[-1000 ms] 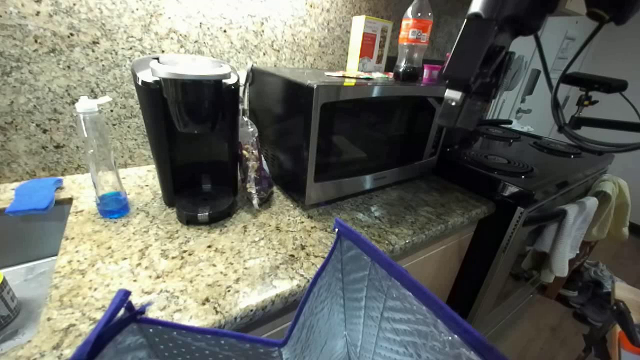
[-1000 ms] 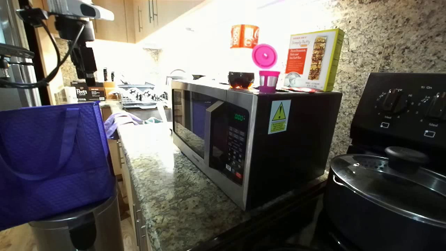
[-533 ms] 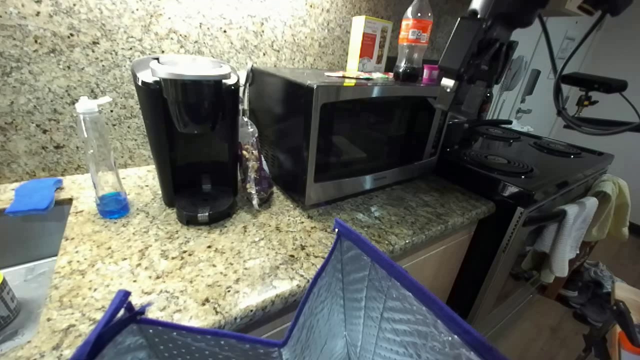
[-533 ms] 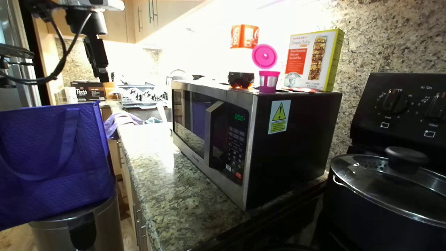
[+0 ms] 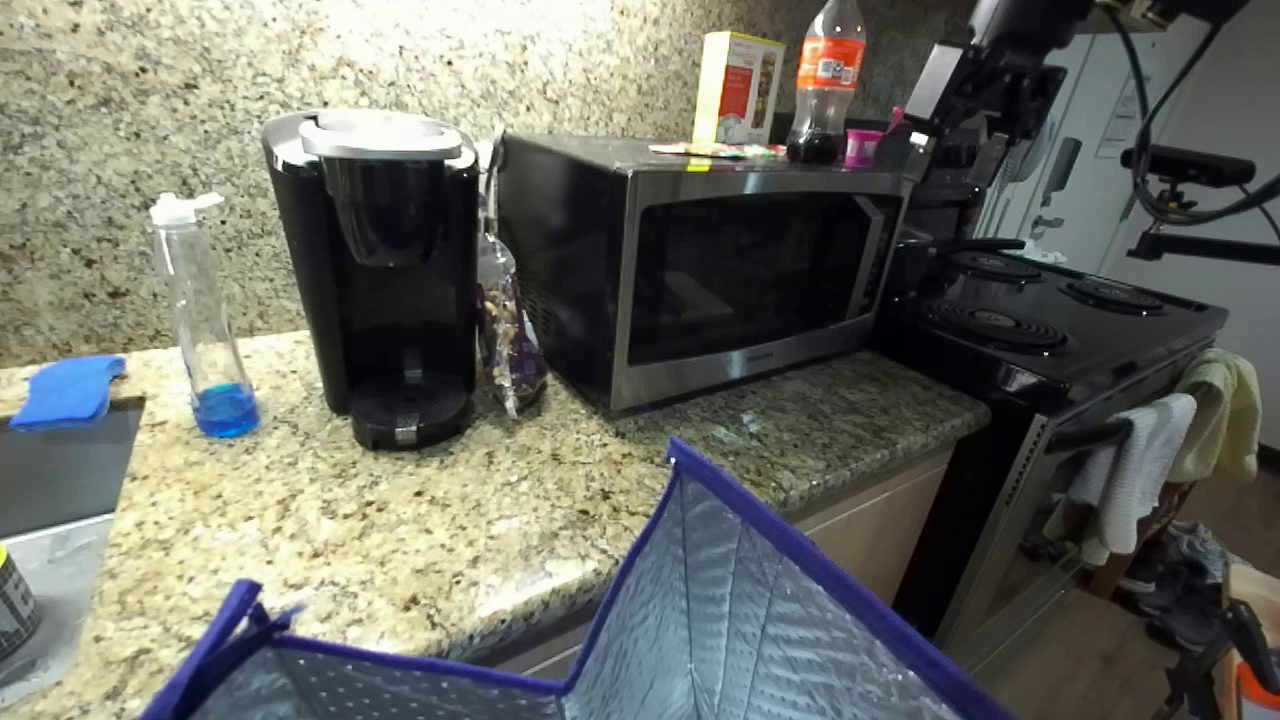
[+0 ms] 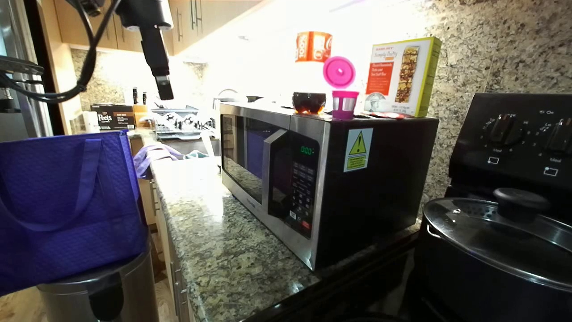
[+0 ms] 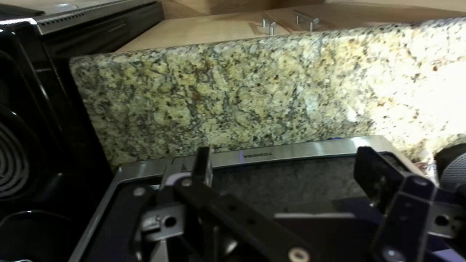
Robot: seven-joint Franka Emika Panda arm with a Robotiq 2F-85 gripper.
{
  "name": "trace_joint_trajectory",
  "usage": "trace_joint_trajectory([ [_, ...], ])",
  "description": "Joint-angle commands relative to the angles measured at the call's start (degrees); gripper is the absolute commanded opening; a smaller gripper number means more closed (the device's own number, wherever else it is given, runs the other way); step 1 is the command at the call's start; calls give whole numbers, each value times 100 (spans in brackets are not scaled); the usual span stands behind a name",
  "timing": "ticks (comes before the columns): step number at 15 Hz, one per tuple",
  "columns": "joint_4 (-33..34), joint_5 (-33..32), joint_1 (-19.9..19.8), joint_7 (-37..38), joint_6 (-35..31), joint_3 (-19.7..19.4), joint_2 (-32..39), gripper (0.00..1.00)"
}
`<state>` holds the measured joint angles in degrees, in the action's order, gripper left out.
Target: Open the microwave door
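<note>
The end effector (image 7: 283, 163) stands spread wide; whether it touches the closed microwave door (image 5: 745, 275), fronting the microwave (image 6: 375, 192) on the worktop (image 5: 400, 520), I cannot tell. A clear bottle (image 5: 205, 310) holds blue liquid (image 5: 226, 410); the red-labelled bottle (image 5: 828, 85) atop the microwave, dark drink (image 5: 815, 147)

Looks like a kitchen: has a speckled counter (image 5: 400, 530), a sink (image 5: 70, 480), a coffee maker (image 5: 375, 285), a microwave (image 5: 700, 270) and a stove (image 5: 1095, 350).
</note>
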<state>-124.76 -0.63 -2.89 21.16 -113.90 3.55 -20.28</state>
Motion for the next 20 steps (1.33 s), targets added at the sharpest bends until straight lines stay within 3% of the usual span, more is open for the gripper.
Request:
trace_joint_trajectory([
  [1,135,-238,-254,72,-197,-183,250,100],
  [7,178,-701,-456,256,-911,-347,717,100],
  [9,-6,-601,-374,383,-1059,-321,528,100],
  [15,52,-551,-351,245,-967,-359,597,100],
  [20,684,-578,-333,-258,-808,-440,1199,100],
])
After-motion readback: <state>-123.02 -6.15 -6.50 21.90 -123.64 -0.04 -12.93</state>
